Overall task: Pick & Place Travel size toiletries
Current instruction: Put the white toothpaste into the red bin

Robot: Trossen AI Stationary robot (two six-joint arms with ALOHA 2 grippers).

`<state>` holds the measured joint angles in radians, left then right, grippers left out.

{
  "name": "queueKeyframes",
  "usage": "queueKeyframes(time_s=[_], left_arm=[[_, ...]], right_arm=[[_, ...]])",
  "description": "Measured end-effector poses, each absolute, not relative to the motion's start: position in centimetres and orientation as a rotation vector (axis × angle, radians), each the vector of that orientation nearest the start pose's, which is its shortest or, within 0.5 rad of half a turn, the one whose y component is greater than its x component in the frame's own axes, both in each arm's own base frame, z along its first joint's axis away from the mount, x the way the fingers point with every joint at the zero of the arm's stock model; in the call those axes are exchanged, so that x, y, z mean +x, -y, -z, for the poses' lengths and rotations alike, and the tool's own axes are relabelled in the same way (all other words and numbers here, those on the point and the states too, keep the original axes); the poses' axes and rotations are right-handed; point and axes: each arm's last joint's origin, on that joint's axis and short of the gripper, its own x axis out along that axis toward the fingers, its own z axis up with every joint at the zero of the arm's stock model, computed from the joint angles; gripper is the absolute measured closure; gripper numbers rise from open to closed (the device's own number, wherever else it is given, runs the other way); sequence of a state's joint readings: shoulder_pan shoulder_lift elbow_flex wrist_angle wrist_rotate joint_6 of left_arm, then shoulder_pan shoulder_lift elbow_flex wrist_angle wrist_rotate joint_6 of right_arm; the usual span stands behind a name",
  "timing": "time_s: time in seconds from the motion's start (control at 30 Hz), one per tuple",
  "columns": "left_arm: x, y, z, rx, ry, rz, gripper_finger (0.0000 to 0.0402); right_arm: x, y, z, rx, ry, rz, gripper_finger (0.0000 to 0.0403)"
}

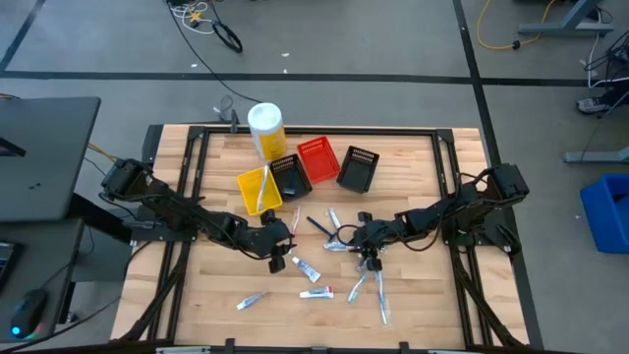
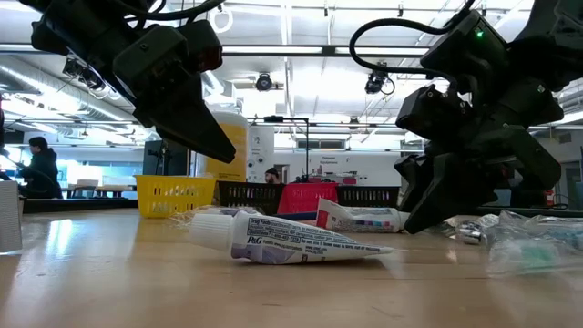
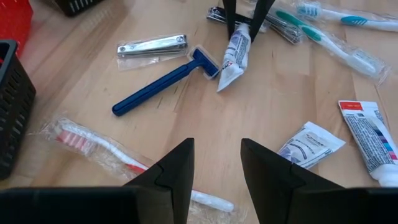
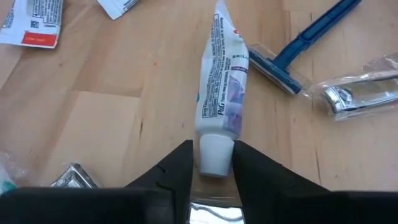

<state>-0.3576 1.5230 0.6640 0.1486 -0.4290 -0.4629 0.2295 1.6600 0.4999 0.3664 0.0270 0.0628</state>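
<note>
Two fingers (image 4: 177,163) of right tool (image 4: 211,163) pinching toothpaste tube (image 4: 219,87)

In the right wrist view a tube (image 4: 13,23) and a wrapped clipper (image 4: 360,90) run off the edges. In the high view, print on the tubes is too small to read.

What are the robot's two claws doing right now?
Left gripper: open, holding nothing.
Right gripper: closed on the white toothpaste tube at its cap.
</note>
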Motion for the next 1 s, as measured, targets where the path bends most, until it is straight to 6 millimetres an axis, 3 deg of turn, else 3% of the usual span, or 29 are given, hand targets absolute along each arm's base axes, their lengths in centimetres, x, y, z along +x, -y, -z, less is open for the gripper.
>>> queueKeyframes(time_s=[0.3, 0.53, 0.73, 1.0], left_arm=[[27.0, 8.8, -15.9, -0.174, -0.622, -0.217, 0.026], [27.0, 8.8, -16.0, -0.192, -0.621, -0.222, 0.026], [26.5, 8.6, -17.2, -0.266, -0.595, -0.247, 0.026], [24.6, 7.2, -20.3, -0.093, -0.508, -0.402, 0.026]], right_arm=[[25.8, -6.0, -9.7, -0.034, -0.784, -0.176, 0.033], [25.8, -5.9, -10.2, -0.028, -0.759, -0.141, 0.033], [26.0, -4.1, -13.4, 0.033, -0.607, 0.073, 0.033], [27.8, 0.8, -18.7, 0.026, -0.397, 0.373, 0.0329]])
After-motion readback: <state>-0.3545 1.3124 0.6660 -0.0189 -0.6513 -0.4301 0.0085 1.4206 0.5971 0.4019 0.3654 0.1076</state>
